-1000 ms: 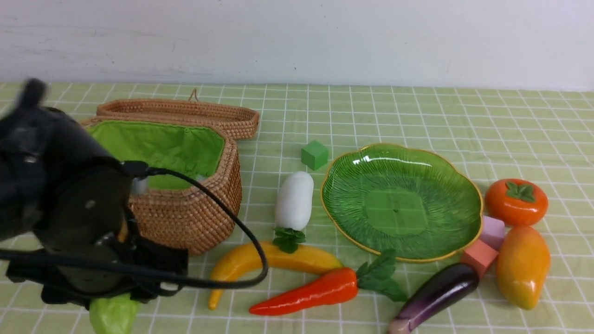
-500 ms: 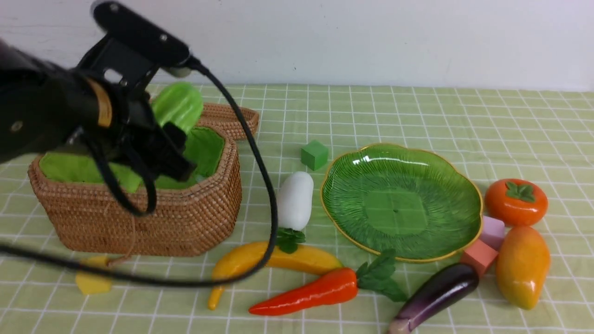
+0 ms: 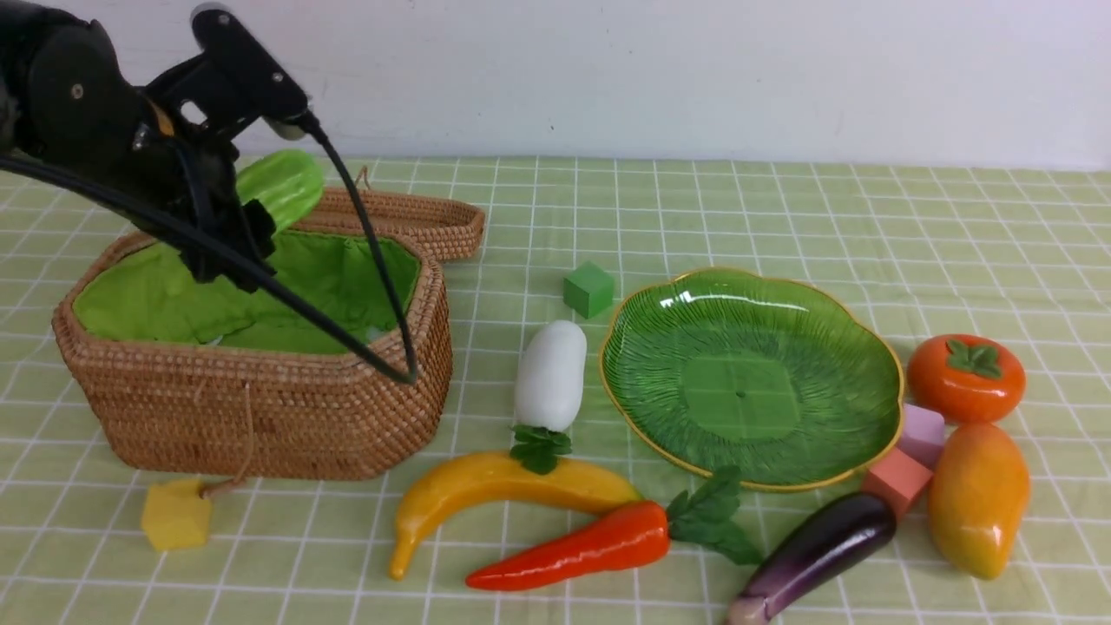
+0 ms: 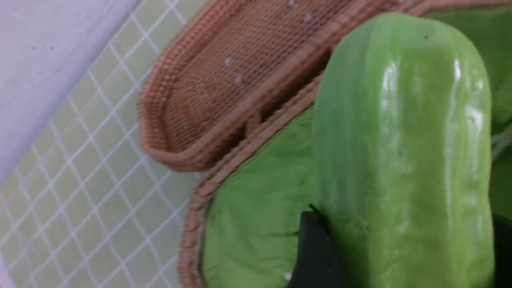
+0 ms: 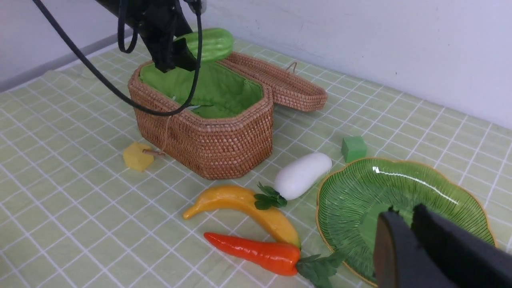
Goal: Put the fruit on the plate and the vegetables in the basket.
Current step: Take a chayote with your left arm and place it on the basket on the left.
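My left gripper [image 3: 252,221] is shut on the bumpy light-green gourd [image 3: 282,187], held above the back rim of the woven basket [image 3: 286,408]. In the left wrist view the gourd [image 4: 404,160] fills the space between the black fingers [image 4: 316,248], over the green lining. The radish [image 3: 551,373], banana [image 3: 503,486], carrot [image 3: 581,547] and eggplant [image 3: 816,547] lie on the cloth, as do the mango [image 3: 976,499] and persimmon [image 3: 963,378]. The green plate [image 3: 755,295] holds nothing. My right gripper [image 5: 406,212] hangs nearly shut and empty, short of the plate [image 5: 360,188].
The basket's lid [image 3: 347,213] lies open behind it. A green cube [image 3: 588,289] sits by the plate, a yellow cube [image 3: 176,515] in front of the basket, pink [image 3: 920,431] and salmon [image 3: 897,479] cubes by the mango. The left arm's cable droops across the basket.
The left arm has carried the gourd up from the table's front left to above the basket, then back toward its rear rim. The right gripper has moved only a little.
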You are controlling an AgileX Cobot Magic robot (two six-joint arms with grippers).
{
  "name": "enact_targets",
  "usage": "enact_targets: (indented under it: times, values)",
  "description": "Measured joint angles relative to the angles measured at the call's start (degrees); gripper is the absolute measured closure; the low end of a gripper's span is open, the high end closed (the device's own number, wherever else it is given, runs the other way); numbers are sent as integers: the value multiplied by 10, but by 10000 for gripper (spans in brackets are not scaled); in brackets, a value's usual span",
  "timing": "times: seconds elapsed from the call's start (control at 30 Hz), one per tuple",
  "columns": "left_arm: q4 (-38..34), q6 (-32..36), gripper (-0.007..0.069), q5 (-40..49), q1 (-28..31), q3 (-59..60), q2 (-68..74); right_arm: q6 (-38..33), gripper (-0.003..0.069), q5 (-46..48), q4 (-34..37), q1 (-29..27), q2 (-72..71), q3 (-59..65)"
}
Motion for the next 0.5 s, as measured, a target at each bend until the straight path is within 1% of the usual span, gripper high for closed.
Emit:
enact_targets:
  times: [0.13, 0.33, 0.4, 0.43, 0.47, 0.5]
  values:
    - [3, 47, 173, -10, 5, 0, 20, 0, 585, -3, 0, 0, 4, 0]
    - [17, 59, 172, -29, 5, 0, 30, 0, 583, -4, 0, 0, 5, 0]
    - [23, 59, 130, -29, 5, 0, 29, 0, 583, -4, 0, 0, 5, 0]
    - [24, 59, 73, -28, 5, 0, 27, 0, 583, -4, 0, 0, 5, 0]
    - [24, 59, 64, -27, 5, 0, 27, 0, 583, -4, 0, 0, 5, 0]
    - [24, 59, 1, -22, 5, 0, 21, 0, 582, -3, 0, 0, 5, 0]
